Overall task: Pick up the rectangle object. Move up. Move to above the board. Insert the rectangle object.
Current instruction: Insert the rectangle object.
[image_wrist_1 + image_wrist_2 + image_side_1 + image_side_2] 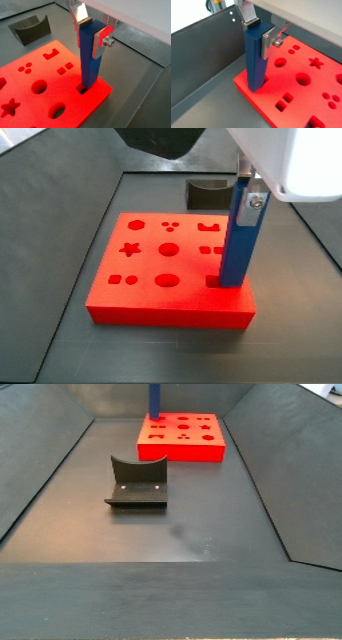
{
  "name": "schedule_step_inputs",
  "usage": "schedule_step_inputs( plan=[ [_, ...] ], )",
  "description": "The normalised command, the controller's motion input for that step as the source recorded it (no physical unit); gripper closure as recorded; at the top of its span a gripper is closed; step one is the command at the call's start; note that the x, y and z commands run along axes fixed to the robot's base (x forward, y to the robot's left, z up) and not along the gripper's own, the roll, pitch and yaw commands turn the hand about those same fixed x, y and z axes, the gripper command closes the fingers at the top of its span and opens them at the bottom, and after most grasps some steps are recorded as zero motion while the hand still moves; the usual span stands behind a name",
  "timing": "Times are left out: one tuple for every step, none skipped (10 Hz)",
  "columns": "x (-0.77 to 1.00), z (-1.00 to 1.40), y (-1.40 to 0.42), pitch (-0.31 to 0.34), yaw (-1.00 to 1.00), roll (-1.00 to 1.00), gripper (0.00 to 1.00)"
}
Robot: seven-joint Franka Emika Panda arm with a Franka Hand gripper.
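Observation:
The rectangle object point(89, 62) is a long blue bar standing upright, with its lower end partly over a rectangular hole at a corner of the board point(73, 85). The gripper point(91, 32) is shut on the bar's upper part, one silver finger point(81, 15) on each of two opposite faces. Both wrist views show this grip; the bar point(256, 62), gripper point(260, 31) and red-orange board point(308, 100) appear there too. In a side view the bar point(241, 238) rises from the board point(147, 268) near its front right corner, with the gripper point(249, 190) at the top. The farther side view shows bar point(152, 399) and board point(187, 446) small.
The dark fixture point(138, 484) stands on the grey floor apart from the board, also seen as the fixture point(30, 29) and the fixture point(207, 193). Sloping grey walls point(40, 474) enclose the floor. The board's other cut-outs include a star point(131, 249) and circles point(168, 249).

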Motion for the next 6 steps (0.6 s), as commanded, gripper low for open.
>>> schedule_step_inputs(
  plan=[
    [-0.59,0.21,0.41,-0.166,-0.23,0.0,1.0],
    [-0.72,0.15,0.37,-0.173,-0.22,0.0,1.0],
    [-0.22,0.0,0.01,-0.059,-0.04,-0.03,1.0],
    [0.0,0.0,0.0,0.0,0.0,0.0,1.0],
    [0.07,-0.12,-0.07,0.031,-0.01,0.0,1.0],
    [0.27,-0.12,-0.19,0.096,-0.06,0.0,1.0]
  ],
)
